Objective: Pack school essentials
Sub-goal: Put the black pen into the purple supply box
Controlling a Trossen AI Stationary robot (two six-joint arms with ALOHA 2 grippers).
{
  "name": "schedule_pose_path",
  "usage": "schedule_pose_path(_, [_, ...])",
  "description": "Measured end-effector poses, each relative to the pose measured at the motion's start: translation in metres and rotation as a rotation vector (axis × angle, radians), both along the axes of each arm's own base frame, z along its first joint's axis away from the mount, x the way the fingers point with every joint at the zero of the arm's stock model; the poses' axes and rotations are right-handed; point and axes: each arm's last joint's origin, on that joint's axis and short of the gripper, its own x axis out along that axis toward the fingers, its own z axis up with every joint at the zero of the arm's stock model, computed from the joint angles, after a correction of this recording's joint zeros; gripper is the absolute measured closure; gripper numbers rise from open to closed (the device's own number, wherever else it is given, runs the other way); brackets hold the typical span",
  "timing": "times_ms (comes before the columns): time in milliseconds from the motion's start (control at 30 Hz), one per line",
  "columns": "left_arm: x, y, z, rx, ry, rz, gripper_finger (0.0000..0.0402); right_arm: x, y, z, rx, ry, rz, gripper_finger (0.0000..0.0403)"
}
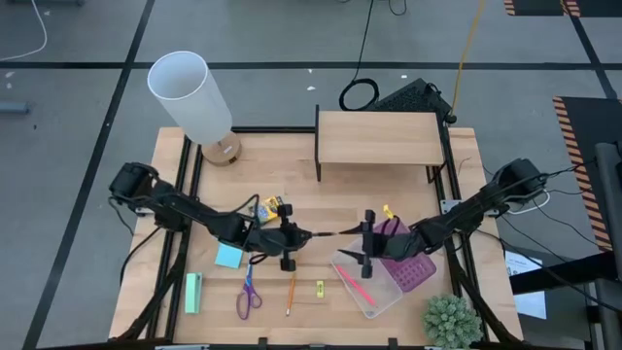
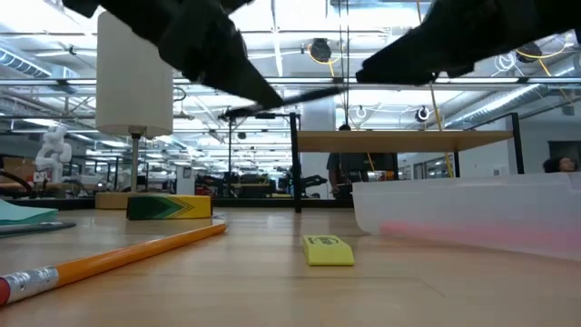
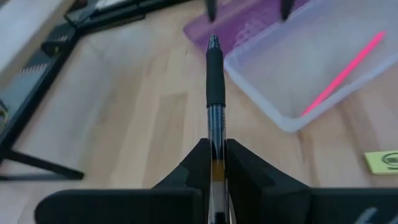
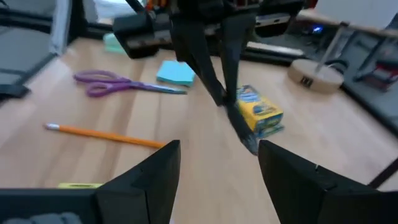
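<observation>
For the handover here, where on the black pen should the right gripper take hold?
Probably the free tip end: the black pen lies level, its rear clamped in the left gripper, its tip pointing at the open right gripper. Come head-on along its axis and close across the narrow barrel.

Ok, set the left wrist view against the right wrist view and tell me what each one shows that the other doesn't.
Only the left wrist view shows the clear plastic container with the pink pen lying in it, and the purple tray beside it. Only the right wrist view shows the purple-handled scissors, the orange pencil, the light-blue note pad and the yellow crayon box. Both show the black pen, clamped in the left gripper and pointing toward the open right gripper, and the wooden tabletop.
</observation>
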Motion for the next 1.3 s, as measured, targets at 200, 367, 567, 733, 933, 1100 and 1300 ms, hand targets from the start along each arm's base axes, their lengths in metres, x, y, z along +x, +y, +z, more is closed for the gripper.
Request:
schedule_pose_path(200, [-0.003,0.0,0.01,0.005,-0.018,-0.062,0.036,0.014,0.004,0.006,-0.103,-0.013,-0.048,0.0191])
schedule_pose_path(367, [-0.003,0.0,0.01,0.005,-0.016,-0.069,0.036,0.016,0.005,0.008,-0.129,-0.022,-0.06,0.0191])
schedule_pose_path(567, [-0.001,-0.002,0.012,-0.014,-0.041,-0.09,0.036,0.018,0.004,0.008,-0.103,-0.018,-0.018,0.0211])
schedule_pose_path(733, [0.0,-0.003,0.012,-0.015,-0.055,-0.107,0.036,0.019,0.003,0.009,-0.079,-0.035,-0.03,0.0243])
schedule_pose_path(933, [0.0,-0.003,0.012,-0.015,-0.056,-0.107,0.036,0.019,0.003,0.01,-0.07,-0.044,-0.012,0.029])
schedule_pose_path(1100, [0.001,-0.003,0.013,-0.017,-0.067,-0.107,0.036,0.02,0.003,0.01,-0.057,-0.042,0.014,0.0326])
schedule_pose_path(1300, [0.001,-0.003,0.013,-0.016,-0.068,-0.108,0.036,0.02,0.003,0.01,-0.054,-0.042,0.014,0.0359])
